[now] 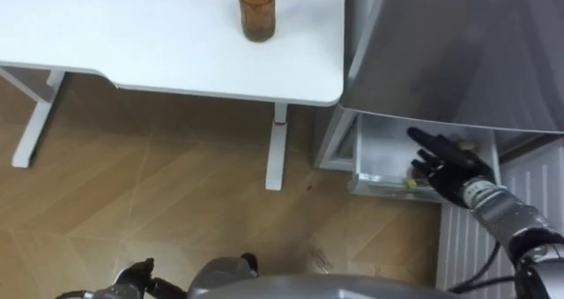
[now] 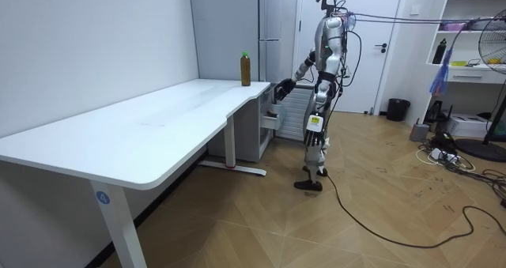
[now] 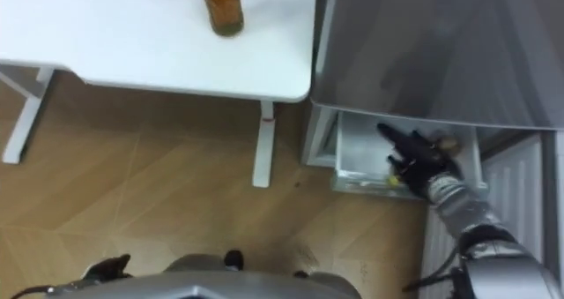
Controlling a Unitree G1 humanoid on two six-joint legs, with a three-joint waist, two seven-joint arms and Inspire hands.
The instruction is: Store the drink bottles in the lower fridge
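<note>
- The bottle (image 1: 256, 12) stood upright at the top centre of the frame, on the table (image 1: 132, 34) and near the edge that faces the fridge (image 1: 458, 52).
- The fridge's lower drawer (image 1: 385, 149) stood pulled out at the right centre. A drink bottle with a yellow cap lay in it.
- The right hand (image 1: 449, 165) hung over the open drawer. Its fingers were straight and spread, pointing to the upper left, and held nothing.
- The left hand (image 1: 132, 277) sat low in the lower left corner, well apart from the table top. It was open.
- The bottle lay up and to the left of the right hand, across the gap between fridge and table.
- Its long axis was vertical, so the head camera looked down at it steeply from above.
- The right hand was probably the nearer of the two.
- A reach would likely have had to clear the table edge and close round the bottle's side.
- In the room view the robot stood upright at the fridge end of the table, with the bottle near its reaching arm.
</note>
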